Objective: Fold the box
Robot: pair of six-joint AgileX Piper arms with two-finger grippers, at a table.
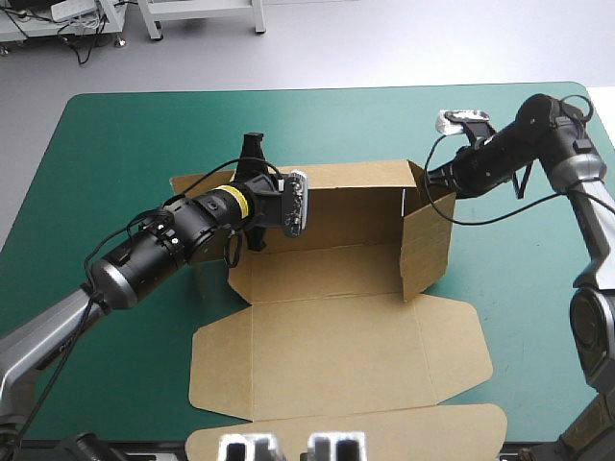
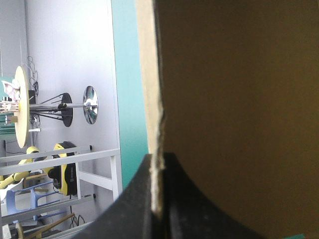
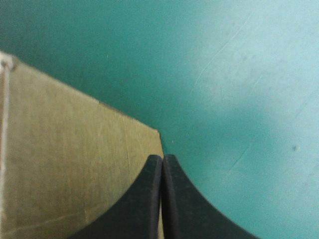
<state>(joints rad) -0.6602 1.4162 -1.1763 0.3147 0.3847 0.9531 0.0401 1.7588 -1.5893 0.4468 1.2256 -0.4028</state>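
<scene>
Mid-table, the box (image 1: pixel 327 279) is sitting on the teal-green cover (image 1: pixel 115 144), back and right walls standing, lid lying flat toward the near edge. The left gripper (image 2: pixel 158 159) is reaching in from the left, clenching the back wall's edge. The right gripper (image 3: pixel 162 158), fingers pressed together on nothing, is hovering at the right wall's far top corner.

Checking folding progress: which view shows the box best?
The high view: nearly the whole box, back and right walls raised, lid flat. The left wrist view shows only a board edge between its fingers; the right wrist view, one corner beside its shut fingers.
</scene>
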